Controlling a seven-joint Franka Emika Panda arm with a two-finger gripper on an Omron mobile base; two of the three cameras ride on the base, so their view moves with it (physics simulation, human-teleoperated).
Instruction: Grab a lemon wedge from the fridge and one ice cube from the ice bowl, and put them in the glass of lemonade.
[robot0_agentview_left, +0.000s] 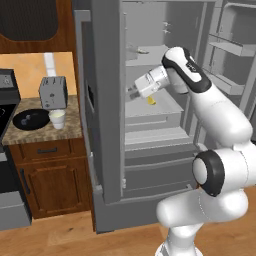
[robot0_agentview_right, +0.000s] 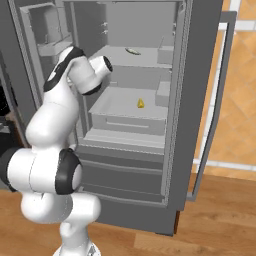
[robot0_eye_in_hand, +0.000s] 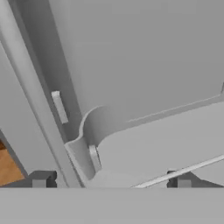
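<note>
The fridge (robot0_agentview_left: 106, 100) stands with both doors swung open. On a middle shelf inside lies the small yellow lemon wedge (robot0_agentview_left: 151, 100) (robot0_agentview_right: 141, 103). My gripper (robot0_agentview_left: 132, 92) is outside the fridge compartment, at the inner side of the open left door, well apart from the wedge. In the hand view the gripper (robot0_eye_in_hand: 111, 181) is open, its two dark fingertips (robot0_eye_in_hand: 41, 179) far apart with nothing between them, facing the grey inner side of the door. On the counter to the left sit the black ice bowl (robot0_agentview_left: 30, 120) and, beside it, the glass of lemonade (robot0_agentview_left: 57, 118).
A grey toaster (robot0_agentview_left: 53, 92) stands behind the bowl and cup. A small flat item (robot0_agentview_right: 132, 51) lies on the upper fridge shelf. The open left door (robot0_agentview_left: 97, 150) is close beside my arm, and the right door's bins (robot0_agentview_left: 230, 60) stand to the right.
</note>
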